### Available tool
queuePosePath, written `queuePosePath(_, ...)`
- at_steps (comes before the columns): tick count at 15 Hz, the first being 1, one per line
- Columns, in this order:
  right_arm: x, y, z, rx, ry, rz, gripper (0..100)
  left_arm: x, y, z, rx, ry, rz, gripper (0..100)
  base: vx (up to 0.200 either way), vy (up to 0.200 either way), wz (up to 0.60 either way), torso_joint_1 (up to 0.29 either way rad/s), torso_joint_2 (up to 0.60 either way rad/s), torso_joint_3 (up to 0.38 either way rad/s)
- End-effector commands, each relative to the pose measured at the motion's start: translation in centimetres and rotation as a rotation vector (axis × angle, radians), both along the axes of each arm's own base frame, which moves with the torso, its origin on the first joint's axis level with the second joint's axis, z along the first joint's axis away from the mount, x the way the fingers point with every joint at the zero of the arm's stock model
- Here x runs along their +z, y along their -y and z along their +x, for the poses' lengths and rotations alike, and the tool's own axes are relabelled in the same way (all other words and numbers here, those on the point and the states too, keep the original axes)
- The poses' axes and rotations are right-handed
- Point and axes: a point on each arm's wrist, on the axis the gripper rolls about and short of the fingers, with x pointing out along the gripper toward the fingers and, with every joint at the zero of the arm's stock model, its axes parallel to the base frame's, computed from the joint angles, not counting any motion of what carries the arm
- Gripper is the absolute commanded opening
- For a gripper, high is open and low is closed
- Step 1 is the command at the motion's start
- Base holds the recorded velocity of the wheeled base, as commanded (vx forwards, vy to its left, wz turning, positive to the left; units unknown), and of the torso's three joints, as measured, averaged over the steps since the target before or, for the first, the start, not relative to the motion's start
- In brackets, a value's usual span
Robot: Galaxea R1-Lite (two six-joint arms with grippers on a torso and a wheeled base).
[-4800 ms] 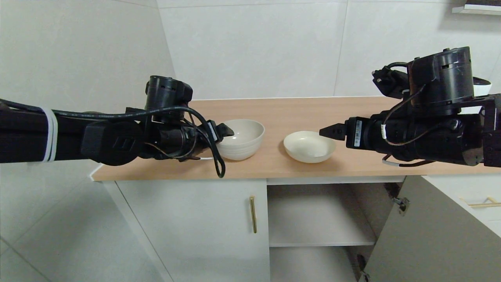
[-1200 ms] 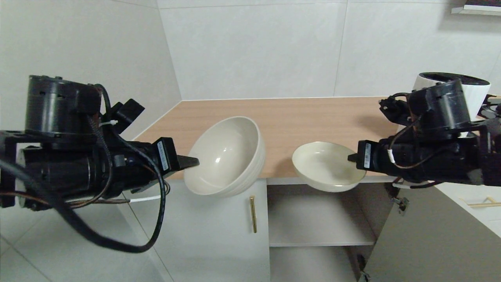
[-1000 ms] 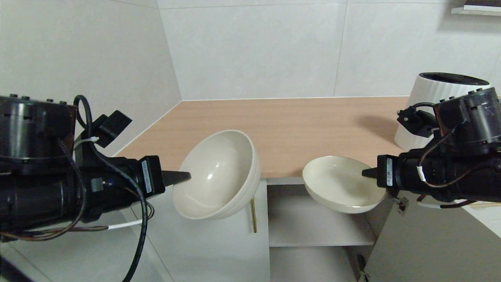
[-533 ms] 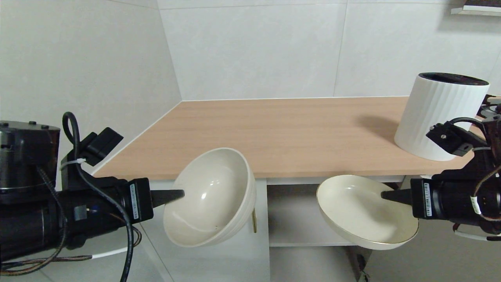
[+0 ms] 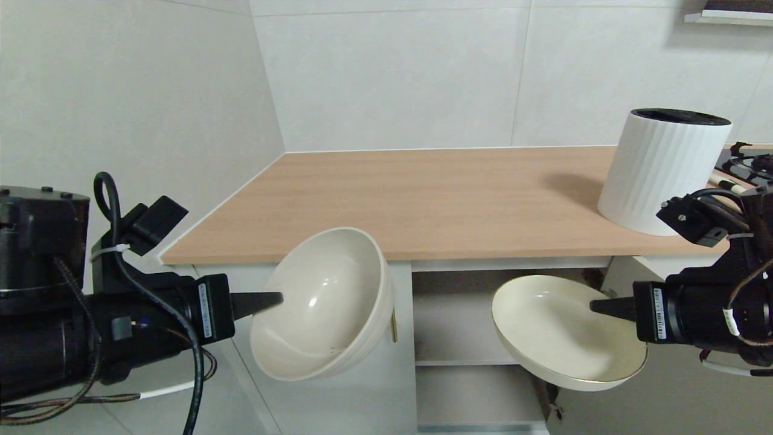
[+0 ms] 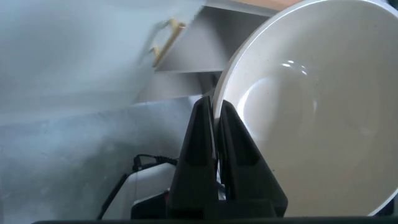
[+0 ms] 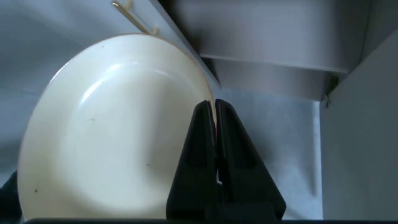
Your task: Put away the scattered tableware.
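My left gripper [image 5: 275,297] is shut on the rim of a deep cream bowl [image 5: 329,302], held tilted in the air in front of the closed cabinet door, below the countertop's front edge. In the left wrist view the fingers [image 6: 202,127] pinch the bowl's rim [image 6: 298,106]. My right gripper [image 5: 598,305] is shut on the rim of a shallow cream dish [image 5: 558,332], held in front of the open cabinet. The right wrist view shows the shallow dish [image 7: 112,124] clamped at its edge by the fingers [image 7: 202,127].
A wooden countertop [image 5: 435,193] runs along the tiled wall, with a white ribbed cylinder [image 5: 661,169] at its right end. Below it, the cabinet's right half stands open, showing a shelf [image 5: 450,332]. The left door has a brass handle [image 5: 394,326].
Both bowls were lifted off the countertop and carried toward me. Since half a second ago the arms have hardly moved; the camera has shifted slightly.
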Motion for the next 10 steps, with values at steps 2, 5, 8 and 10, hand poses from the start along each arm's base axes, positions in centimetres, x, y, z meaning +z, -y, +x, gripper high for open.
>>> queuePosePath(2, -0.3, -0.2, 0.3, 0.001, -0.014, -0.008, 0, -0.9, 0.1, 0.0, -0.031, 0.002, 0.064, 0, 0.0, 0.0, 0.0, 0.0, 0.0, 0.0)
queuePosePath(5, -0.5, -0.2, 0.2, 0.003, -0.018, -0.013, 0, -3.6, -0.3, 0.0, -0.057, 0.071, 0.417, 0, 0.0, 0.0, 0.0, 0.0, 0.0, 0.0)
queuePosePath(8, -0.7, -0.2, 0.3, 0.004, -0.025, -0.016, 0, -4.5, 0.0, 0.5, -0.004, 0.093, 0.503, 0, 0.0, 0.0, 0.0, 0.0, 0.0, 0.0)
queuePosePath(10, -1.0, -0.4, 0.6, 0.004, -0.04, -0.025, 0, -5.0, 0.3, 0.7, -0.002, 0.125, 0.509, 0, 0.0, 0.0, 0.0, -0.011, 0.03, 0.021)
